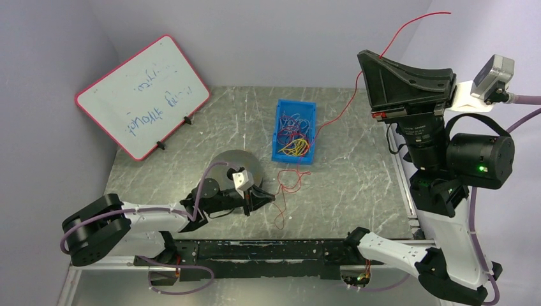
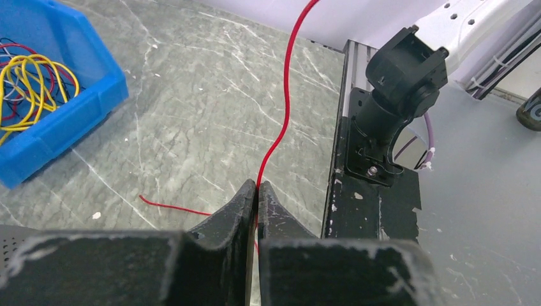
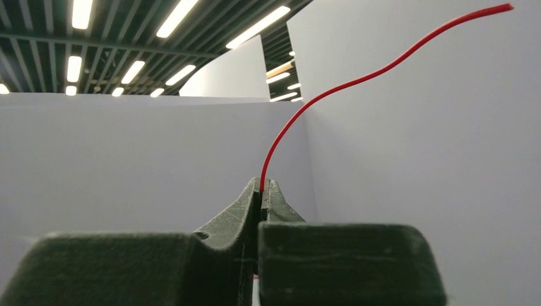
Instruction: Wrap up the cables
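The left tool [image 2: 257,186] sits low over the bench [image 1: 357,185] with its fingers pressed together on the red cable [image 2: 287,102], which rises out of the pinch in a loose curve. The right tool [image 3: 263,185] is lifted high above the far right side of the bench, its fingers likewise closed on the same cable. A short free end arcs away from it into the air against the wall. Holding the strand at two points, one low and one high, appears meant to draw a length of it clear of the pile so that it hangs as a single line rather than a tangle. It is judged that this stretch could then be wound into loops. Between the grips the cable is not taut. In the top view it slopes down from the raised tool towards the blue bin [image 2: 70,121], and slack red loops lie on the bench just in front of the bin and beside the left tool. Whether the strand passes through the bin or only along its edge cannot be told. The bin stands near the middle of the bench and holds the other loose wires [image 1: 293,137], a jumble of yellow, red and blue-purple strands, the yellow ones bunched at its near end. A grey disc [image 1: 233,162] lies under the left wrist, and a whiteboard [image 1: 143,95] leans at the far left, neither touching the cable.
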Available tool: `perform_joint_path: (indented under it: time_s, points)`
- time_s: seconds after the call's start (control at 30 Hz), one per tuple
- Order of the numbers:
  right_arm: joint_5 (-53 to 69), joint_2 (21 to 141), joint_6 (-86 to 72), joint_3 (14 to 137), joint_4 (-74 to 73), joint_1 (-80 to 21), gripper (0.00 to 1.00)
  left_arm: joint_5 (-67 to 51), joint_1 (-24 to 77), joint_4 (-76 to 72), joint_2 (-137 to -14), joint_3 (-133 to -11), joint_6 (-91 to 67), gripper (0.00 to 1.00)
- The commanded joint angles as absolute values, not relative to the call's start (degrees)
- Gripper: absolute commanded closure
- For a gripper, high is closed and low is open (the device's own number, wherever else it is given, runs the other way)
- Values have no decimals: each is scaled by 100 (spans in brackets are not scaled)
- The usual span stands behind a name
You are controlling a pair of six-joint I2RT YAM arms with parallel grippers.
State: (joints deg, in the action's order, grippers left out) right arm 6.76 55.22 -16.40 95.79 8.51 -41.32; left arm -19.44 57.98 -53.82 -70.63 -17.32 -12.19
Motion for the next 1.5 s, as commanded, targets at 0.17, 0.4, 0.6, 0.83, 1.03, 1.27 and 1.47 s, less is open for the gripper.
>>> perform_joint_path:
  time_s: [0.17,0.4,0.6,0.83,1.03,1.27,1.47]
  points:
    - [304,5589,-1254,9754,898,-4152,100,-1722,5854,-5910,-7227,-1621,-1567,93]
    - [43,5569,-1028,9879,969,-4156,100,-1640,5854,-5985,-7335,-1542,-1662,93]
    - [-297,5497,-891,9873,1182,-4155,100,-1682,5854,-5939,-7456,-1574,-1732,93]
    - [-571,5489,-767,9939,1389,-4150,100,-1713,5854,-5902,-7486,-1614,-1767,93]
    - [-772,5497,-752,9958,1569,-4151,100,-1741,5855,-5847,-7467,-1617,-1802,93]
    - [-774,5555,-748,10019,1595,-4153,100,-1715,5856,-5750,-7409,-1604,-1781,93]
    - [-940,5615,-518,10065,1546,-4152,100,-1767,5862,-5632,-7481,-1717,-1747,93]
